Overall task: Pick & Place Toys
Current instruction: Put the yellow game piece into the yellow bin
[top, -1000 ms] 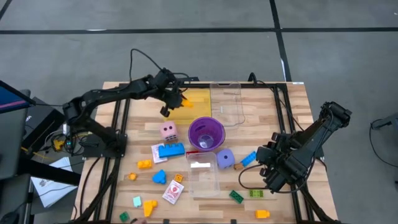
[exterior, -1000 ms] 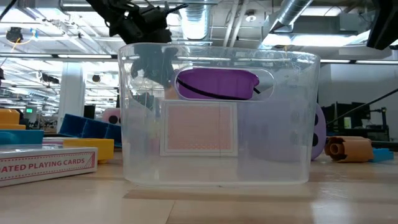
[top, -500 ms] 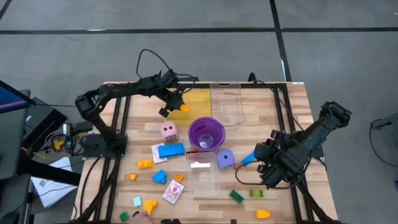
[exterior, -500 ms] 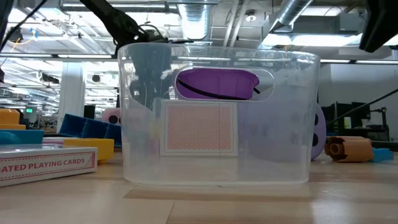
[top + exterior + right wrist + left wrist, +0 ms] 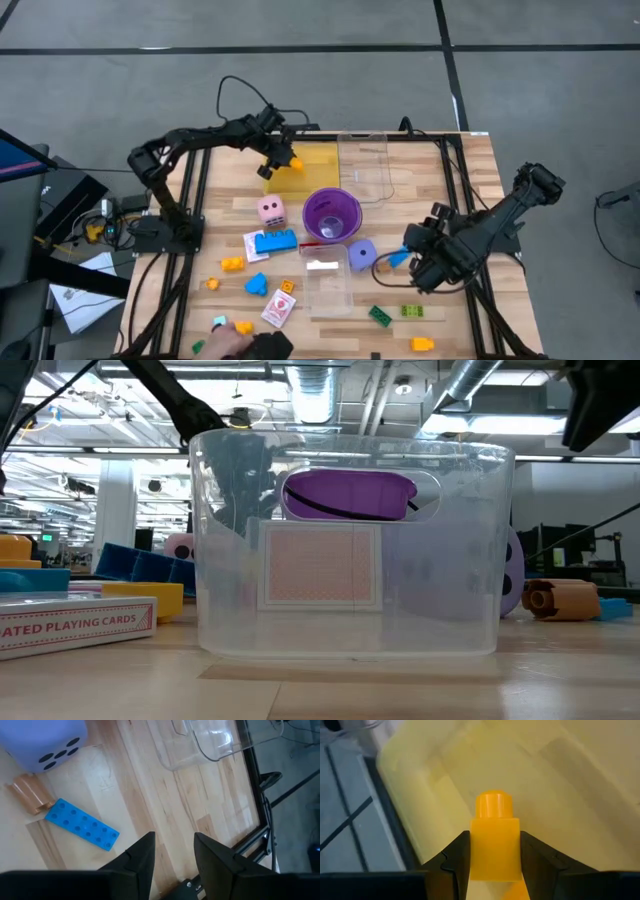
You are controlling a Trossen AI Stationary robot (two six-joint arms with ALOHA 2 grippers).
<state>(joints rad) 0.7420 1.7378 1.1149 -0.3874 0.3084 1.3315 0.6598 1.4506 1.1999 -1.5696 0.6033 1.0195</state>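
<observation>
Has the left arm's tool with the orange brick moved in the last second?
Yes. The left tool, shut on the orange brick, shifted toward the yellow tray.

Grey floor (image 5: 330, 25) surrounds wooden table (image 5: 480, 175), dark seam lines crossing floor in large squares. Black metal frame sits on table. Beside table's left edge: dark equipment, loose cables (image 5: 95, 225), papers on floor. At table height, room behind is large industrial hall: open ceiling with silver ducts (image 5: 470, 380), pipes and beams, rows of bright ceiling lights (image 5: 70, 455), white column (image 5: 115, 500) at left, dark machinery (image 5: 590, 560) in shadow at right.
</observation>
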